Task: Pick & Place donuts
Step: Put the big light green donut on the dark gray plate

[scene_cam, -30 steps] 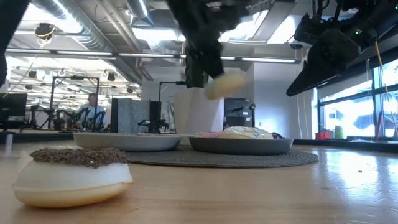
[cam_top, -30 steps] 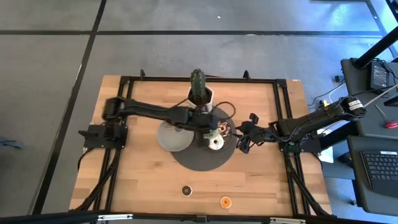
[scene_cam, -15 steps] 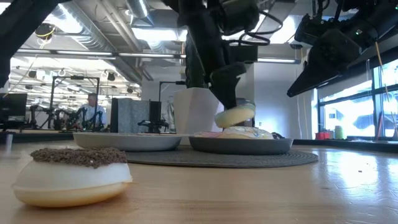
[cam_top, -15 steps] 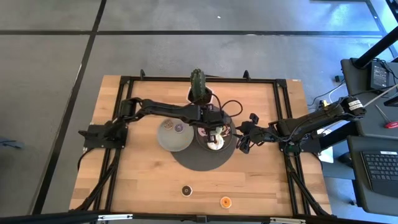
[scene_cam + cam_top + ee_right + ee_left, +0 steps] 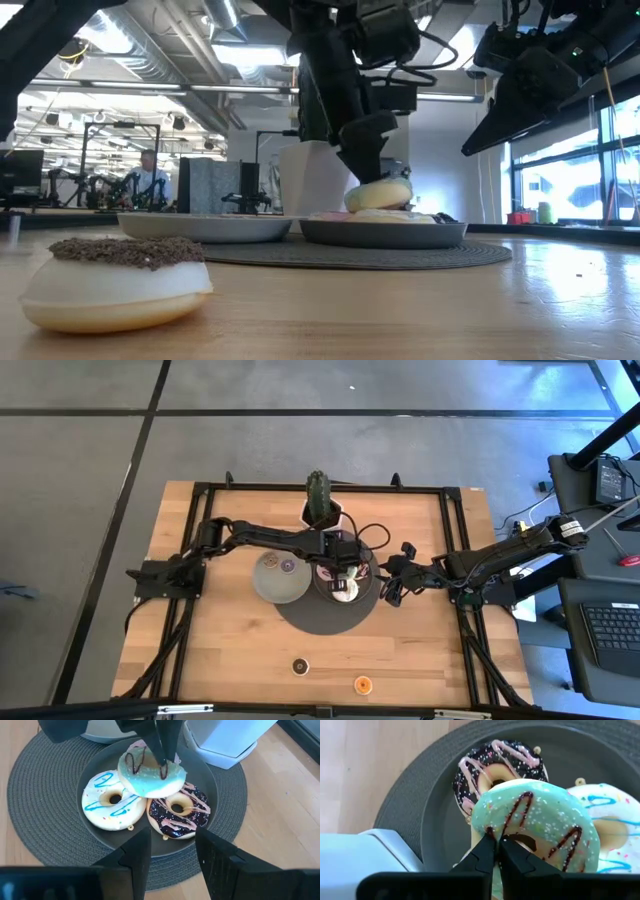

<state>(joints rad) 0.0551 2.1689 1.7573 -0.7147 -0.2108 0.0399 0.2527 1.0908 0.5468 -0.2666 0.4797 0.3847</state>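
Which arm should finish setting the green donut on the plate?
Left. The left gripper is already shut on the green donut, low over the dark plate. The right gripper is open, empty, off beside the plate.

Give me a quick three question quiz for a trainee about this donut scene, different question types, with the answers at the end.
1. True or false: the left gripper is shut on the green donut.
2. Multiple choice: the dark plate holds the chocolate donut and which other donut flat on it? A) the white donut with blue icing B) an orange donut C) a purple donut
3. Fill in: the right gripper hangs beside the plate with its fingers ____.

Key: 1. True; the fingers pinch the green donut's ring through its hole, over the plate. 2. A; the white donut with blue icing lies beside the chocolate donut. 3. Open, holding nothing.
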